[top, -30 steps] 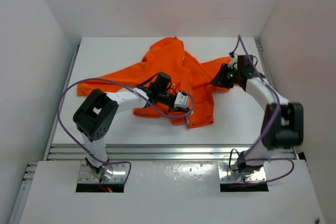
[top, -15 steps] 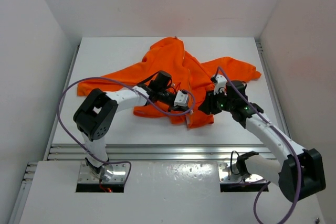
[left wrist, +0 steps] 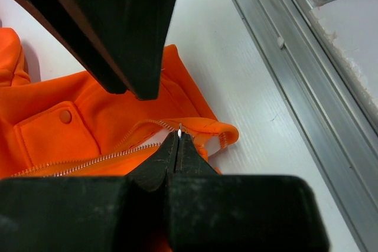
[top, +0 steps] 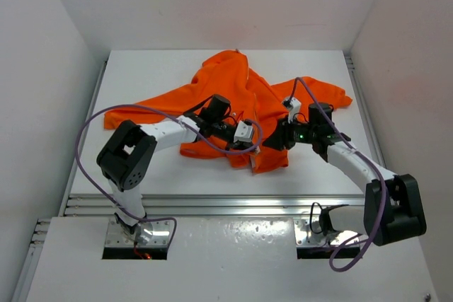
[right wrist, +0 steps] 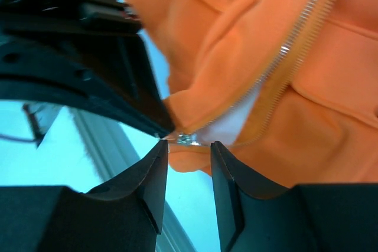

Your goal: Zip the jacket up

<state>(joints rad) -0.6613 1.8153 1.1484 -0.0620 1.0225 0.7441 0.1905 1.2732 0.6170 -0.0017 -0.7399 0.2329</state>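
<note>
The orange jacket [top: 233, 97] lies spread on the white table, its pale zipper [left wrist: 88, 159] open at the hem. My left gripper [top: 256, 148] is shut on the metal zipper pull [left wrist: 179, 129] at the jacket's bottom corner. My right gripper [top: 271, 142] is open, its fingers [right wrist: 150, 175] either side of the zipper slider [right wrist: 184, 138], right next to the left gripper's tips. The jacket also fills the right wrist view [right wrist: 307, 116], with a pocket snap at the top.
Aluminium rails [top: 233, 204] run along the table's near edge, also seen in the left wrist view [left wrist: 307, 87]. White walls enclose the table on three sides. Purple cables loop off both arms.
My right arm has swung from the jacket's right sleeve down and left to the hem corner beside the left gripper. The left gripper has stayed put, holding the pull.
</note>
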